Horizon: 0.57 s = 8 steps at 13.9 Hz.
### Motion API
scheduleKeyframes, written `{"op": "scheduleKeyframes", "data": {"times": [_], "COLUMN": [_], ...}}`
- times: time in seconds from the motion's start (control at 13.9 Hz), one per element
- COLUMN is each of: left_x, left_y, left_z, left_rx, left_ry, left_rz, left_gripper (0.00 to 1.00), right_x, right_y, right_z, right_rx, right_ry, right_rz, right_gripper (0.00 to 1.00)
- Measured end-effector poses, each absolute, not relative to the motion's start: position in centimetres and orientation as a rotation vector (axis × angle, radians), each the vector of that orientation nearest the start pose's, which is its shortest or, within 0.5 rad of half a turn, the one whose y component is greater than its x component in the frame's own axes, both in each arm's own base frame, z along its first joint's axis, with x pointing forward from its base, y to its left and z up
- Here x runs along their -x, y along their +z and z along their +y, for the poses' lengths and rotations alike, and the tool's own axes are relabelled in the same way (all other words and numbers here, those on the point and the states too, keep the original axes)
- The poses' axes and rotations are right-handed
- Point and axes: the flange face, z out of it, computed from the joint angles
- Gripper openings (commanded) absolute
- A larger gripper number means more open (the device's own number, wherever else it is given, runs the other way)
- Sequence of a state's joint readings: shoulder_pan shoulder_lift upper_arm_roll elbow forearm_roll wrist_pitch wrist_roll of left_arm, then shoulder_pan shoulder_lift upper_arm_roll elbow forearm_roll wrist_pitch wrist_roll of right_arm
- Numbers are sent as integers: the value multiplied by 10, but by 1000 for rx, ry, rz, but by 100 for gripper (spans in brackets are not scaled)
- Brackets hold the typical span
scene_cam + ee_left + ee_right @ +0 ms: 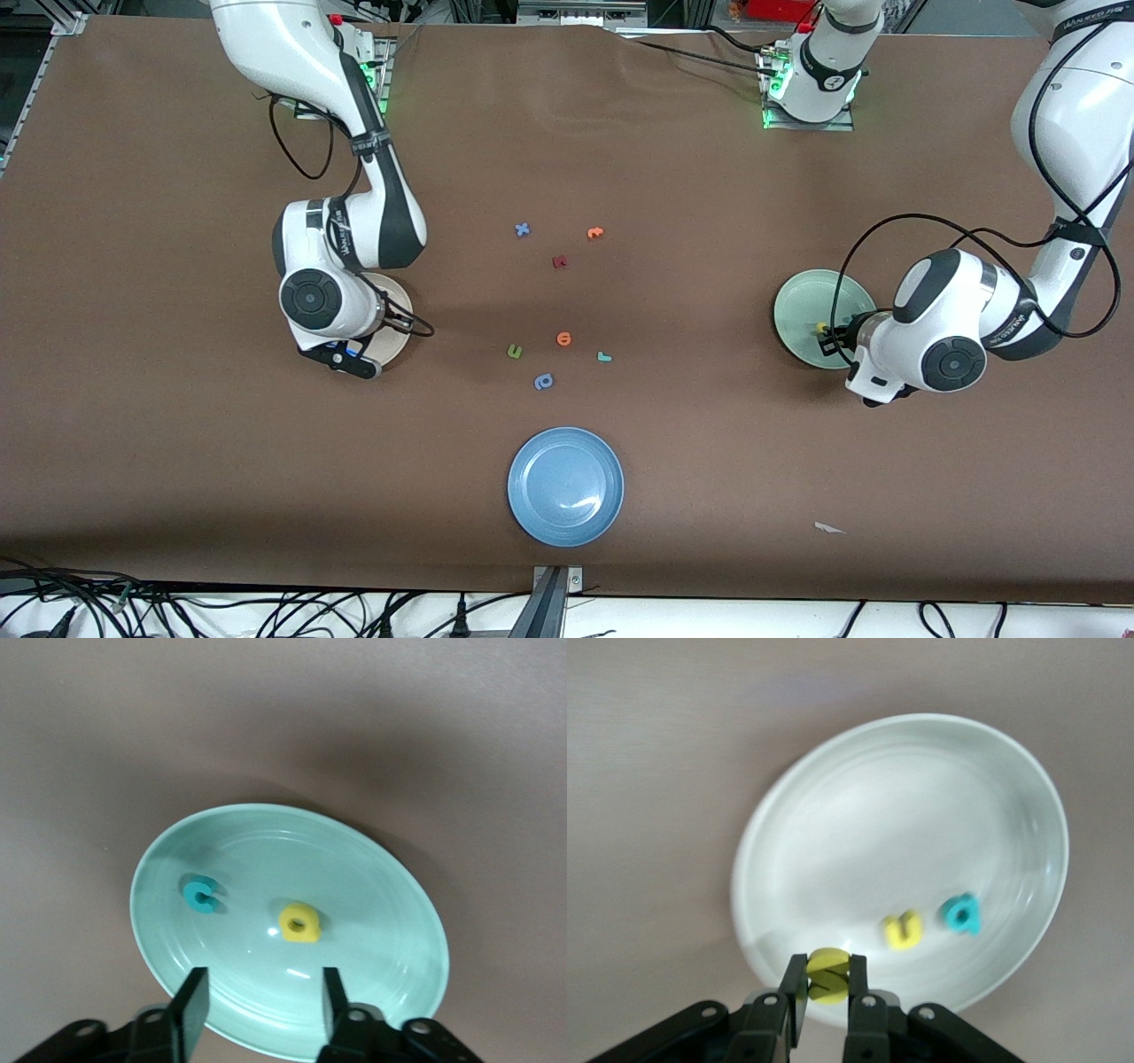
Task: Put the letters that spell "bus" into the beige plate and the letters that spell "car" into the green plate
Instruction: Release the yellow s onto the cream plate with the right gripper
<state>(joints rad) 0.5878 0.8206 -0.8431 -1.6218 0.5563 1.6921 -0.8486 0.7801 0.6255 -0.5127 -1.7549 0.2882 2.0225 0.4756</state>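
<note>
The beige plate (904, 859) sits at middle left of the front view, mostly hidden under the right arm. In it lie the yellow "u" (904, 930) and the teal "b" (960, 913), side by side near the rim. The right gripper (827, 988) hangs over the plate's edge, its jaws clamped on the yellow "s" (827, 975).

The green plate (802, 306) lies at middle right of the front view. In it rest the teal "c" (199, 894) and the yellow "a" (299, 922), a little apart. The left gripper (260, 997) hovers over this plate, jaws spread and holding nothing.

The teal "r" (604, 357) lies on the worktop (709, 443) at frame centre, with an orange letter (564, 338), a green letter (515, 352) and a blue letter (543, 382) near it. Higher in the frame lie a blue "x" (523, 229), another orange piece (594, 232) and a dark red piece (559, 261). The blue plate (532, 509) sits at lower centre.
</note>
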Motion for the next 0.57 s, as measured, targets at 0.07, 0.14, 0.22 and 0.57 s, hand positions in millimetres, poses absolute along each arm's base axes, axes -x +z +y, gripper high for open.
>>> {"op": "scheduleKeyframes", "data": {"times": [0.07, 0.14, 0.22, 0.57], "left_x": [-628, -628, -626, -616], "left_y": [232, 236, 243, 276], "left_z": [-59, -74, -95, -223], "left_rx": [2865, 2877, 2881, 2884], "left_ry": [623, 633, 635, 446], "left_rz": [-605, -615, -645, -974], "left_gripper": [100, 100, 100, 100], "right_x": [-593, -589, -588, -596], "right_y": [217, 208, 205, 245], "right_z": [197, 193, 192, 204], "right_rx": [3236, 3242, 3244, 3207], "right_ry": [355, 352, 348, 344], "right_rz": [523, 519, 516, 502], "right_gripper": [56, 93, 100, 100]}}
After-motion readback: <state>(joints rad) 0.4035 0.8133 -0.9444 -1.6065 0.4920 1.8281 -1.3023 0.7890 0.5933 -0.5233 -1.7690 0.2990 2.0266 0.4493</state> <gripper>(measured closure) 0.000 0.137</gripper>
